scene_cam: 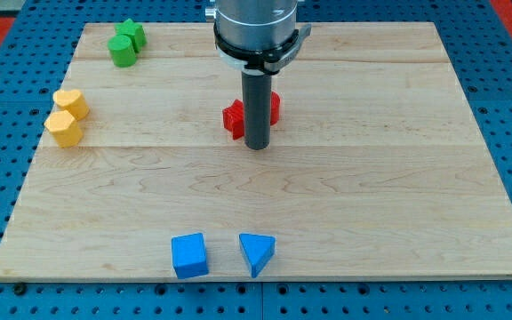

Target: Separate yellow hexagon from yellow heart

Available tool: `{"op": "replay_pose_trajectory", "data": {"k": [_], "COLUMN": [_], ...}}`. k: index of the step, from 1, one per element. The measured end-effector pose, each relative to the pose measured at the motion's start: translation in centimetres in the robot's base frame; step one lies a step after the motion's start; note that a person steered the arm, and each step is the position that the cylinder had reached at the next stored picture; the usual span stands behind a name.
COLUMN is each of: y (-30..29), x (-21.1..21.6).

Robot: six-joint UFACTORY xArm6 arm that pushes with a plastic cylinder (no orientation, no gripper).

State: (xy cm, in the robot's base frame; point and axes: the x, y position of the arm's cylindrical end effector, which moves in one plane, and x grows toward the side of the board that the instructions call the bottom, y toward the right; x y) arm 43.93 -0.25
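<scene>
Two yellow blocks sit touching near the board's left edge: the upper one (71, 102) and the lower one (64, 128). Which is the hexagon and which the heart is hard to tell; the lower looks six-sided and the upper has a notched top. My tip (257, 147) is at the middle of the board, far to the right of both yellow blocks. It stands just in front of two red blocks (236, 118), which the rod partly hides.
Two green blocks (126, 43) sit touching at the top left. A blue cube (189, 255) and a blue triangular block (257, 253) lie near the bottom edge. The wooden board (398, 204) rests on a blue pegboard.
</scene>
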Motion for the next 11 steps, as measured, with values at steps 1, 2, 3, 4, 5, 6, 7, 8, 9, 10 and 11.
{"op": "replay_pose_trajectory", "data": {"k": [1,2,3,4,5,6,7,8,9,10,11], "y": [-1.2,-2.3,-5.2,-10.9,-12.7,-17.0,-27.1,-30.3,-24.8,-15.3,-7.3], "x": [0.0,0.0,-1.3,-2.3,0.4,4.3,3.5,-0.7,-2.7,-2.8,-2.5]}}
